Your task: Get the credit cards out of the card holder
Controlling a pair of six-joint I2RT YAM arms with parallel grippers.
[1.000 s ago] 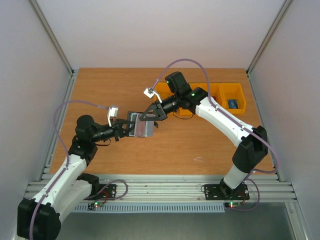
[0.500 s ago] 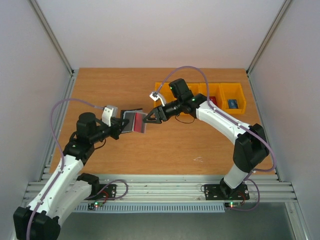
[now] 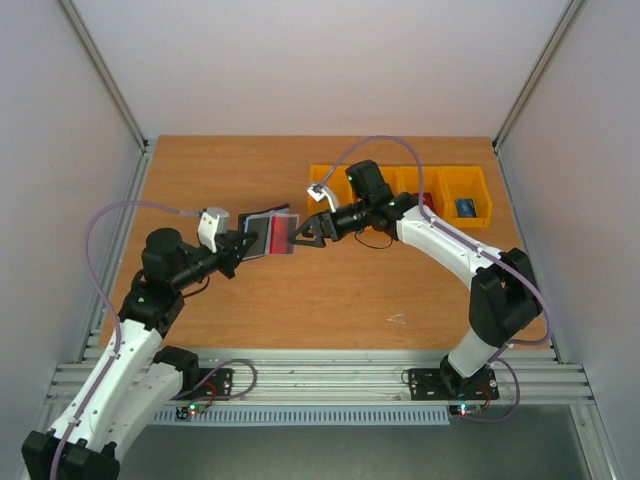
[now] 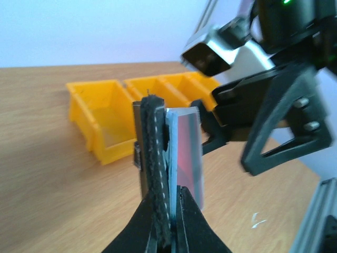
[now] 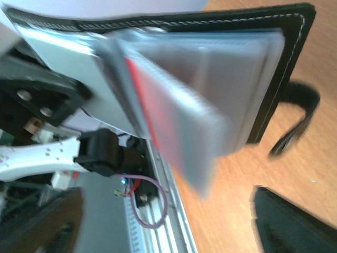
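From above, the left claw [image 3: 238,247] is clamped on the wallet [image 3: 256,232], just 9 o'clock of the tabletop's [image 3: 330,300] centre. A red card [image 3: 281,237] juts toward 3 o'clock, where the right claw [image 3: 300,236] stands spread.

Left wrist: the card [image 4: 187,153] sits close beside that claw.

Right wrist: a blurred close-up. I'd pinch the red edge [image 5: 158,121] squarely, then pull straight.

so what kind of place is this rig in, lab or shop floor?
Most likely a lab robot test cell, not a shop floor: a wooden table boxed in by aluminium framing and plain white panels, the left arm and right arm bolted to a rail, and yellow bins.
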